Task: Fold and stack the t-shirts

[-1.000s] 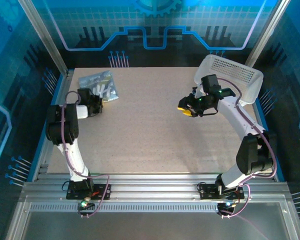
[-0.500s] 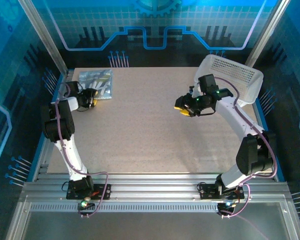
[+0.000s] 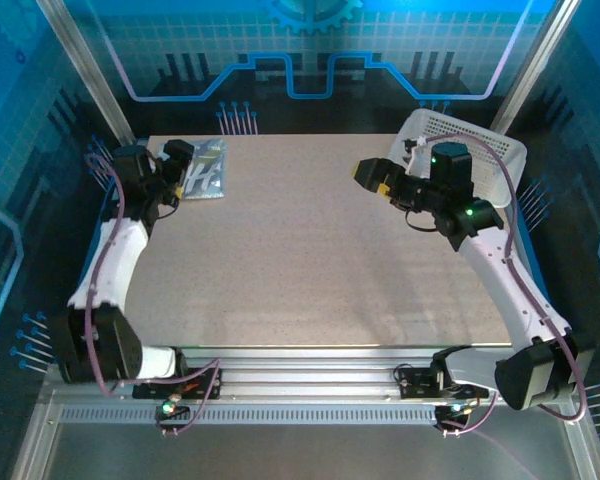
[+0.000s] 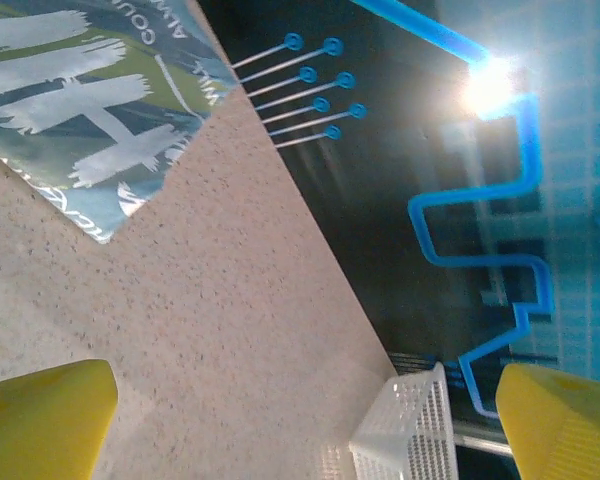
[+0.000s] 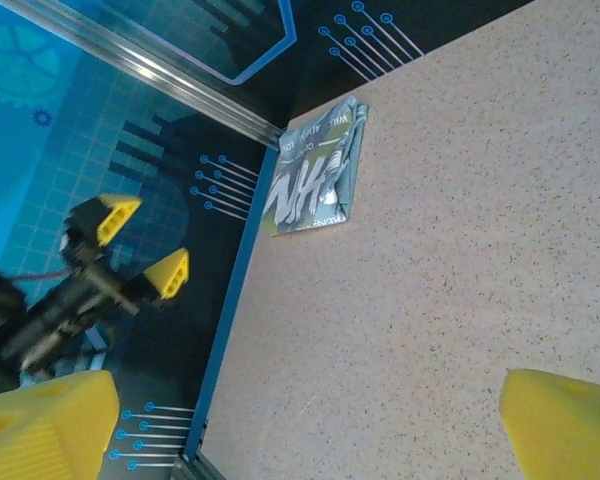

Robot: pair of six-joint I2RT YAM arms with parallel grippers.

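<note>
Grey-blue cloth, folded down to a flat packet with its white lettering up, the t-shirt [image 3: 208, 172] lay at the far-left corner of the tabletop [image 3: 310, 270], close to the rear and left rims. The packet looked slightly longer from near to far than across, though the difference was small. The left tool [image 3: 181, 170] hovered just beside the shirt's left edge, jaws spread wide and grasping nothing. From its wrist camera the shirt sat up and to the left of the yellow fingers [image 4: 40, 415], apart from them. The right tool [image 3: 374, 180] hung well apart, over toward the far-right corner, likewise spread wide and empty, pointing leftward across the tabletop toward the shirt. The left arm was plainly the nearer one for any further handling. A white lattice basket [image 3: 485, 150] stood at the far-right corner, just behind the right arm. No clothing could be seen in it. Speckled surface stretched between the two tools, so nothing appeared to bar either path. By my judgement the fold was done, and the packet sat where a stack would begin.
</note>
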